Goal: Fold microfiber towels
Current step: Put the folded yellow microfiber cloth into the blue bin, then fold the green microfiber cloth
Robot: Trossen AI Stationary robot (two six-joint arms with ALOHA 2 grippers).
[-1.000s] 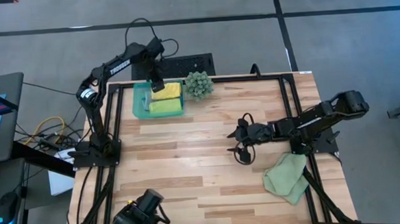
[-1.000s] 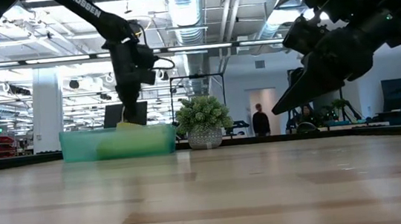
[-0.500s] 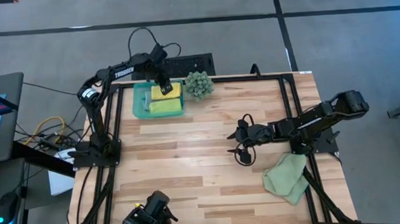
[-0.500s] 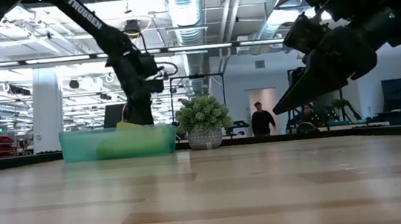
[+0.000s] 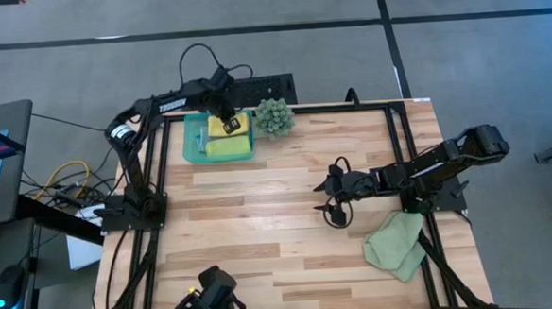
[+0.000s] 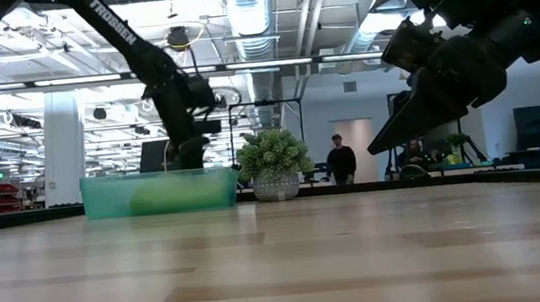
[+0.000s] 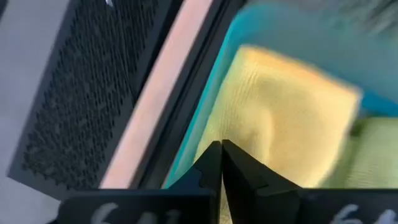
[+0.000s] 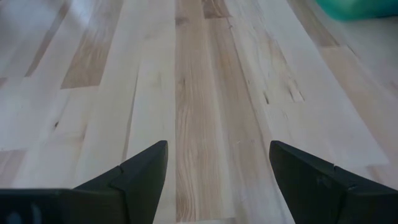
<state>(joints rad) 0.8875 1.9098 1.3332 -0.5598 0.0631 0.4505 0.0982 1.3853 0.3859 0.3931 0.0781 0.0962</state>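
High view: the left gripper (image 5: 227, 122) reaches into the teal tray (image 5: 192, 140) at the far left of the bench (image 5: 261, 221). The tray holds a yellow towel (image 5: 220, 131) on its far side and a lime towel (image 5: 226, 148) on its near side. In the left wrist view the jaws are pressed together, their tips meeting at the edge of the yellow towel (image 7: 286, 124); whether any fabric is caught between them cannot be told. The lime towel (image 7: 367, 155) lies just beside the yellow one, and the tray's teal wall (image 7: 211, 112) runs along the towel's edge.

The right gripper (image 5: 327, 197) hangs over the bare middle of the bench, right of centre, well apart from the tray. The right wrist view shows its jaws spread wide over the wood with nothing between them. A sage towel (image 5: 396, 243) lies crumpled at the near right edge of the bench, beside the right arm's base.

A spiky green plant (image 5: 274, 117) stands just right of the tray. In the low view the tray (image 6: 159, 193) and plant (image 6: 274, 166) stand at the far edge, with a person (image 6: 341, 161) in the room beyond.
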